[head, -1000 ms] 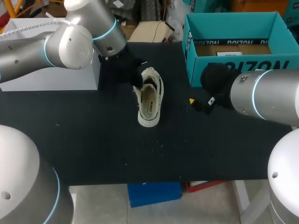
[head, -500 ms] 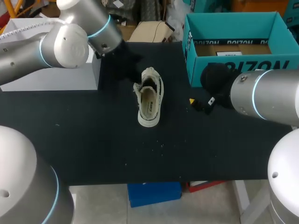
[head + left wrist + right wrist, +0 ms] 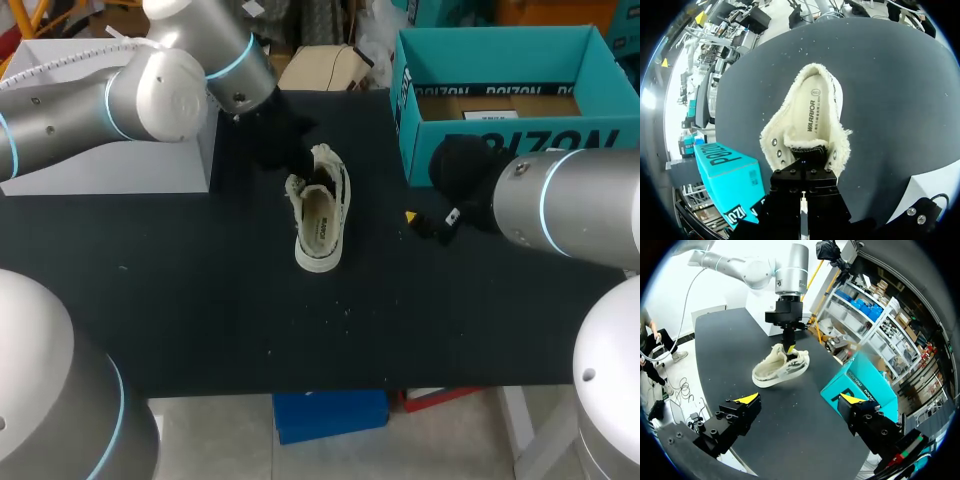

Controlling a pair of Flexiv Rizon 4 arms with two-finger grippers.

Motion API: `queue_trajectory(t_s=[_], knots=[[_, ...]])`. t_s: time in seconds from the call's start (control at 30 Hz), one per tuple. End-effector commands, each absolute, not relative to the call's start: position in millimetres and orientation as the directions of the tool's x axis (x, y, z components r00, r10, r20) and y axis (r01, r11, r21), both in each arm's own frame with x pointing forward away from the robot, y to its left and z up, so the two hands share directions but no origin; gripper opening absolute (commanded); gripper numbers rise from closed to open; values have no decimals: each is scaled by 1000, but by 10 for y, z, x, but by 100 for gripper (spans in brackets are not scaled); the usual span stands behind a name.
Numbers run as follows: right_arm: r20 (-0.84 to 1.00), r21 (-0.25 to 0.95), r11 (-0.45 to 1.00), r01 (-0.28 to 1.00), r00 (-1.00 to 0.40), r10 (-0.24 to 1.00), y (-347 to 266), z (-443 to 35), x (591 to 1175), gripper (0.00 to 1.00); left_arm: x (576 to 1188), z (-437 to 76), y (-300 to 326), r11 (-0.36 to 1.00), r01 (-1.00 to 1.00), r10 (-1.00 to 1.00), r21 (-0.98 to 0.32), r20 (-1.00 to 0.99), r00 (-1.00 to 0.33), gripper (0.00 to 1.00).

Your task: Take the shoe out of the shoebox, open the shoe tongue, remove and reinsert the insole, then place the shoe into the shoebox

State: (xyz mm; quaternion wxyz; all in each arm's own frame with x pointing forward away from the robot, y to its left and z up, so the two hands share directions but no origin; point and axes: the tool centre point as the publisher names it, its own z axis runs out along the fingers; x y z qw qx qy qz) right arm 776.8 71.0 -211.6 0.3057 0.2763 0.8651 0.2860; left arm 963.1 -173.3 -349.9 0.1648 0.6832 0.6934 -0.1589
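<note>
The left gripper [image 3: 802, 164] stands over the shoe [image 3: 810, 107] at its laced end, slanting down into the throat. Its fingers are pressed close together with only a thin slit between them. The tips are buried in the opening, so I cannot tell whether they pinch the tongue.

The shoe [image 3: 320, 212] lies upright on its sole on the dark bench [image 3: 200, 300], out of the shoebox [image 3: 480, 150]. The insole shows inside it. Bare bench surrounds the shoe on the heel side and on both flanks, out to the front edge.

The shoebox stands open, well apart from the shoe on the right arm's side. A white box [image 3: 100, 165] sits on the shoe's other side, near the left arm.

The right gripper [image 3: 800, 398] hangs between shoe and shoebox, spread wide and holding nothing.
</note>
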Motion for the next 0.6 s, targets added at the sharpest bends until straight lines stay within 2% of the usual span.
queue_trajectory(t_s=[0.03,0.33,0.57,0.6], knots=[[-371,665,683,303,-659,654,713,-2129,7764,100,9620,-3603,-1847,1,1000,901,-12,-433,-6,0],[-371,665,683,303,-659,654,713,-2129,7764,100,9432,-3550,-1794,6,1000,900,-23,-435,-15,0],[-371,665,683,303,-659,654,713,-2129,7764,100,9443,-3063,-1591,3,998,917,56,-399,20,0],[-371,665,683,303,-659,654,713,-2129,7764,100,9441,-3014,-1558,5,998,921,58,-389,18,6]])
